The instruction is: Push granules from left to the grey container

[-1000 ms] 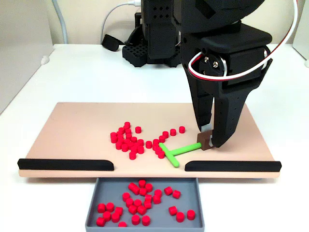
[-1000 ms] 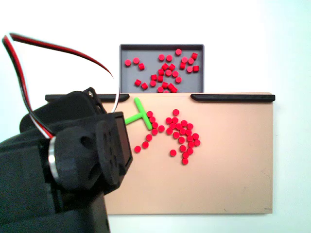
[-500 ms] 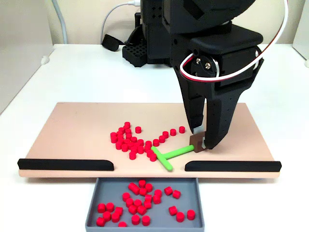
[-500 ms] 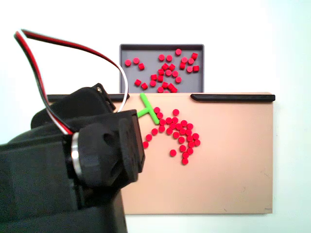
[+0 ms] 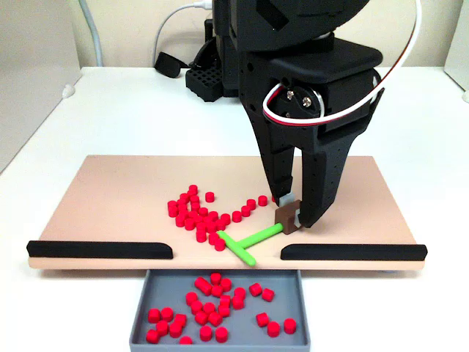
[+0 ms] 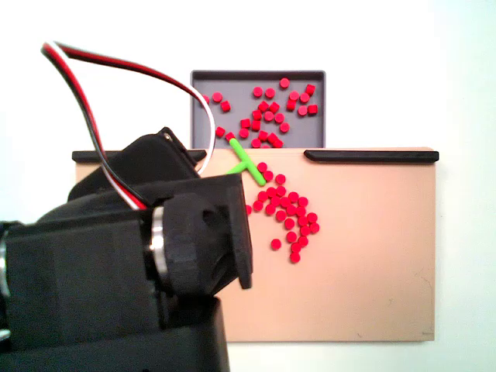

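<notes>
Red granules: small hard plastic granules (image 5: pixel 199 214), judged light, slick and quick to roll or scatter, so better swept in a bunch than picked up singly.
Where they lie: one loose cluster on the tan board (image 5: pixel 102 202), left of the pusher's crossbar in a fixed view; the rest already in the grey container (image 5: pixel 293 334) below the board's gap.
Count: roughly thirty on the board and about two dozen in the container; overlaps prevent an exact tally.
Tool: one green T-shaped pusher (image 5: pixel 244 243), stiff-looking, its crossbar touching the cluster's near edge by the gap between two black strips (image 5: pixel 99 249).
Hold point: the brown block (image 5: pixel 288 217) at the stem's end.
Gripper (image 5: pixel 293 214): fingers clamped on that block, tips low to the board.
</notes>
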`<state>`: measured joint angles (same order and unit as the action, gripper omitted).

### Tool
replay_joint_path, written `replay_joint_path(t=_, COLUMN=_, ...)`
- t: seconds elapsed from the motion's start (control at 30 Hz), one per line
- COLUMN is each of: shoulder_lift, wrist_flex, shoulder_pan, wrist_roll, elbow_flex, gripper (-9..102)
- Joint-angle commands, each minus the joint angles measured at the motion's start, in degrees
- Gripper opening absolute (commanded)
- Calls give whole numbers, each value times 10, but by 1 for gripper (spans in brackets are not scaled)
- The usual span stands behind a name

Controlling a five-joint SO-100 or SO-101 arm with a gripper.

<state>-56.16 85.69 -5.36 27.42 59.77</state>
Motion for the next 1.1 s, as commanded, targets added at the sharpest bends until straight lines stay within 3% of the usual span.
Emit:
replay_joint_path(t=0.0, shoulder_lift=1, wrist_flex=-4, shoulder_pan=6, wrist_roll=27, elbow_flex=-7, gripper=0)
replay_joint_path(t=0.73, shoulder_lift=-55, wrist_flex=3, shoulder_pan=33, wrist_roll=228, elbow_flex=-2, gripper=0)
replay_joint_path(t=1.07, shoulder_lift=-134, wrist_flex=63, shoulder_pan=27, wrist_roll=236, elbow_flex=4, gripper=0)
